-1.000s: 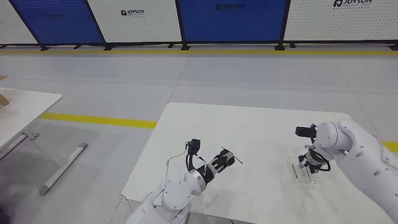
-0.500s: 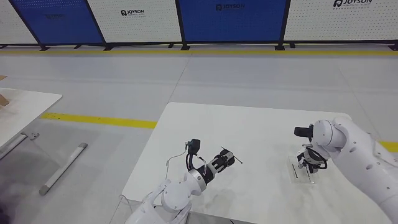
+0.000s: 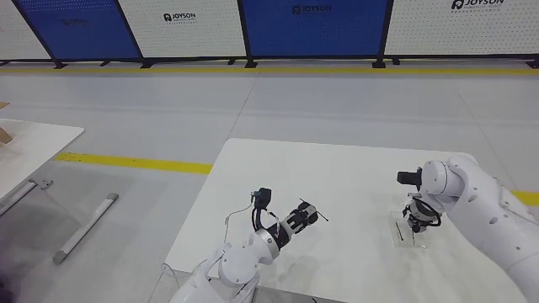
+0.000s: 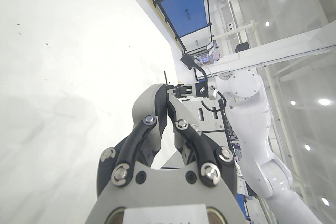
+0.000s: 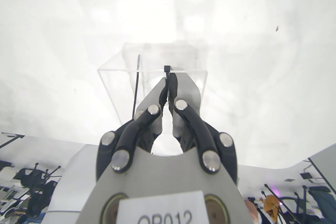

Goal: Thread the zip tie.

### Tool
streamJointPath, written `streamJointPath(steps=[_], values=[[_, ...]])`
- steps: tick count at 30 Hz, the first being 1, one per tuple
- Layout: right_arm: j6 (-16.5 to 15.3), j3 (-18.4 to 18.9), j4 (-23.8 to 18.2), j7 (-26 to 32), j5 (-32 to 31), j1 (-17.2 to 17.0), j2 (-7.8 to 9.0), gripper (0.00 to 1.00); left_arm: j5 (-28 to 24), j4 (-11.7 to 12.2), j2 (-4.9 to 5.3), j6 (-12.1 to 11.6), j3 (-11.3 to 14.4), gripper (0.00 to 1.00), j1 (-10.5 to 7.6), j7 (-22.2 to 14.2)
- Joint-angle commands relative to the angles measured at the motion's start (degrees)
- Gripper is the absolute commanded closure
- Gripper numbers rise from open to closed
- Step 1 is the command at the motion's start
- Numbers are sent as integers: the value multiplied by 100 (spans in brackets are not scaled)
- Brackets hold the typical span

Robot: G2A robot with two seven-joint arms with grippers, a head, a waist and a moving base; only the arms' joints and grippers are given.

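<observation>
My left gripper (image 3: 305,215) (image 4: 167,89) hovers over the near middle of the white table (image 3: 337,168), shut on a thin black zip tie (image 4: 165,77) whose end sticks out past the fingertips (image 3: 317,210). My right gripper (image 3: 413,221) (image 5: 168,80) is at the right side of the table, above a small clear box (image 3: 404,236) (image 5: 113,68). It is shut on a second black zip tie, whose square head (image 5: 167,68) shows just beyond the tips at the box's rim. Another black zip tie (image 5: 136,88) stands leaning inside the box.
The white table has bare surface between the two arms and toward its far edge. Grey floor with yellow lines and a row of blue and white panels (image 3: 312,8) lie beyond. Another table's corner (image 3: 34,147) shows at far left.
The right arm has shifted slightly to the left over the clear box. The left arm has kept still.
</observation>
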Motion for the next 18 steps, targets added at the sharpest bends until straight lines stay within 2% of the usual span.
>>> streamJointPath(steps=[1, 6, 18], values=[[-18, 0, 34, 0, -5, 6, -16, 96, 0, 0, 0, 0, 0, 100, 0, 0], [-59, 10, 96, 0, -21, 17, -52, 100, 0, 0, 0, 0, 0, 100, 0, 0], [-201, 59, 9, 0, -77, -6, -41, 100, 0, 0, 0, 0, 0, 100, 0, 0]])
